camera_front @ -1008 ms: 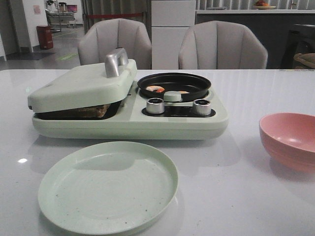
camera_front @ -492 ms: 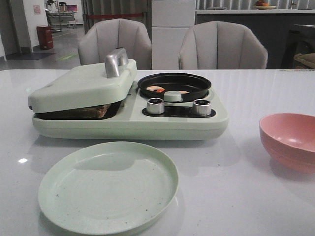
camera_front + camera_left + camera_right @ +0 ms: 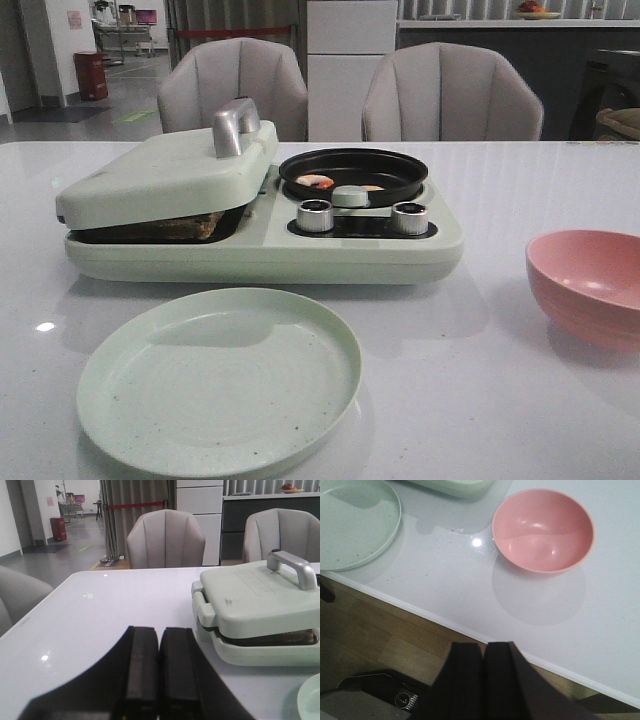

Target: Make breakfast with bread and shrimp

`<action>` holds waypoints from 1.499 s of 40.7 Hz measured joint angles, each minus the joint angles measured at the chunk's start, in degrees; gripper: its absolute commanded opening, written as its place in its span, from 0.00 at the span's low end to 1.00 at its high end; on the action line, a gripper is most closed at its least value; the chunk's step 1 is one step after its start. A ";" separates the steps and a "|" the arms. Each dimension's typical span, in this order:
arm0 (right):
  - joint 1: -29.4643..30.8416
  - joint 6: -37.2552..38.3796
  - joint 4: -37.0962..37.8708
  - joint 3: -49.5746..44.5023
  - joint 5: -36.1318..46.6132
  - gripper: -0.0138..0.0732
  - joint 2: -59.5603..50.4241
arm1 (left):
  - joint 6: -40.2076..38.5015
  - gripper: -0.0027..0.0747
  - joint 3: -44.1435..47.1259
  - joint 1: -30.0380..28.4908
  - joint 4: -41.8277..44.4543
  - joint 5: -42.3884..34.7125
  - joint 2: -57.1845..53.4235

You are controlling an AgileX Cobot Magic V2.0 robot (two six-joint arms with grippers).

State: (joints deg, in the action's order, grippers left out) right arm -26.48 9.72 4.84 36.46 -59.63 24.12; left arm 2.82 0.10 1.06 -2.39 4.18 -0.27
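White tabletop [image 3: 500, 400]: glossy, pale, with soft reflections and a few dark specks near the plate.
Breakfast maker [image 3: 260, 215]: mint-green, standing at the middle of the table toward the far side; two silver knobs [image 3: 315, 215] on its front.
Lid [image 3: 165, 175]: lowered but not fully shut, metal handle [image 3: 235, 125] on top.
Bread [image 3: 185, 228]: a brown-crusted edge shows in the gap under the lid.
Shrimp [image 3: 316, 182]: orange-pink pieces lying in the black round pan [image 3: 353, 170] on the maker's right half.
Plate [image 3: 220, 378]: pale green, in front of the maker, near the table's front edge.
Bowl [image 3: 590, 285]: pink, well to the right of the maker.
Left gripper [image 3: 159, 665]: fingers pressed together, holding nothing, above the table's left part.
Right gripper [image 3: 485, 672]: fingers pressed together, holding nothing, above the wooden floor [image 3: 385, 645] just off the table's near edge.
Room: two grey upholstered chairs [image 3: 235, 85] behind the table; a red bin [image 3: 90, 75] far back on the left.
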 measured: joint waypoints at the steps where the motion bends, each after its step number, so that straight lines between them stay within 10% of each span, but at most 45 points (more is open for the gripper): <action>1: 0.00 0.00 0.00 0.00 0.00 0.20 0.00 | 0.00 0.17 0.00 0.00 -0.04 -0.22 0.00; 46: 1.00 0.00 0.11 -0.69 0.77 0.20 -1.82 | 0.00 0.16 0.00 0.00 -0.13 -0.89 0.00; 61: 19.39 0.00 6.27 -21.86 37.73 0.20 -16.91 | 0.00 0.16 0.00 0.00 -0.13 -0.89 0.00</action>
State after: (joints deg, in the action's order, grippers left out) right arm -7.09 9.72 11.11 14.61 -21.89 7.21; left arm 2.82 0.10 1.06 -2.52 3.30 -0.27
